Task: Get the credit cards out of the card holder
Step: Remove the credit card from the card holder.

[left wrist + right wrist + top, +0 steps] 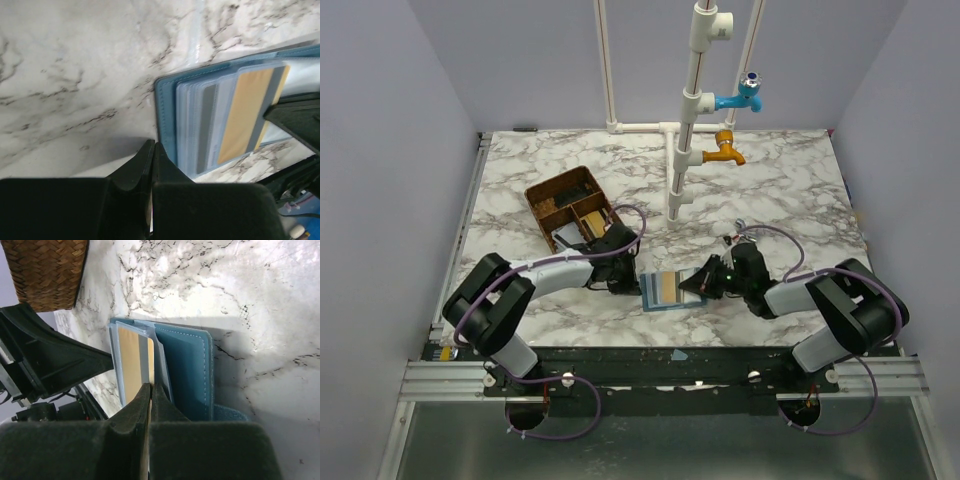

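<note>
One marble table [800, 190] (grey-veined) bears the card holder [665, 291] between lilac walls [380, 120].

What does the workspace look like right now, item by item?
Surface: grey-veined white marble tabletop.
Job's things: flat blue rectangular card holder open between left hand and right hand; orange-and-grey card in its clear sleeves.
Clutter: brown woven divided tray beyond left hand.
Grippers: left hand shut, tips at holder's edge; right hand shut, apparently on card's edge.
Cables: purple cables along both arms.
Surroundings: white pipe stand with blue tap and orange tap.
</note>
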Action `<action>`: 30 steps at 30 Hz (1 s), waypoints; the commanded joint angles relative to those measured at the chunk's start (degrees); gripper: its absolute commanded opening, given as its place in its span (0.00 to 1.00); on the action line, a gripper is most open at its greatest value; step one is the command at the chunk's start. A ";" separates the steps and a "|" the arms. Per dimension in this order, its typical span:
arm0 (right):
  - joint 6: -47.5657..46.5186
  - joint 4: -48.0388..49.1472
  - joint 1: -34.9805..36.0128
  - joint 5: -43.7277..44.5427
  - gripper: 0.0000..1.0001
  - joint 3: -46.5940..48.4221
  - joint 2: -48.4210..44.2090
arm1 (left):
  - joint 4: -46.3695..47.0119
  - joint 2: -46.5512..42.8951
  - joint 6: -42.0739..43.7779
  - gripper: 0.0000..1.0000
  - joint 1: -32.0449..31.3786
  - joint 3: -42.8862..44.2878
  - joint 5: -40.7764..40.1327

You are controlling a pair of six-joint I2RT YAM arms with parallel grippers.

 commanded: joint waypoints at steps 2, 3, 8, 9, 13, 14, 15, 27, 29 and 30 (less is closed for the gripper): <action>-2.38 -4.63 2.04 0.53 0.01 1.02 0.78 | -8.41 -3.27 3.60 0.00 -1.86 -0.38 -4.19; -2.23 -4.33 2.38 0.50 0.01 0.99 1.03 | -8.49 -3.89 3.97 0.00 -2.25 0.04 -4.09; -1.46 -3.88 4.10 0.48 0.01 1.57 1.49 | -7.43 -5.46 4.68 0.10 -3.24 1.97 -2.34; -1.42 -4.36 4.49 0.72 0.01 1.83 1.34 | -7.09 -5.47 4.79 0.11 -3.42 2.45 -1.98; -1.07 -5.00 5.01 1.27 0.01 2.33 1.16 | -4.84 -4.77 5.24 0.15 -3.83 3.55 0.33; -0.98 -4.98 5.14 1.07 0.01 2.38 1.29 | -4.08 -4.62 5.16 0.16 -3.91 3.63 0.90; -0.88 -4.90 5.23 1.01 0.01 2.58 1.42 | -3.29 -4.26 5.20 0.16 -4.01 3.76 1.40; -0.63 -5.24 5.59 1.53 0.01 3.38 2.74 | 0.37 0.49 6.26 0.11 -4.35 5.21 4.22; -0.48 -5.08 5.54 1.53 0.01 3.40 3.03 | 0.25 1.13 6.12 0.10 -4.31 5.00 4.04; -0.53 -5.06 5.59 1.45 0.01 3.48 3.13 | 0.19 1.52 6.10 0.08 -4.31 4.95 4.05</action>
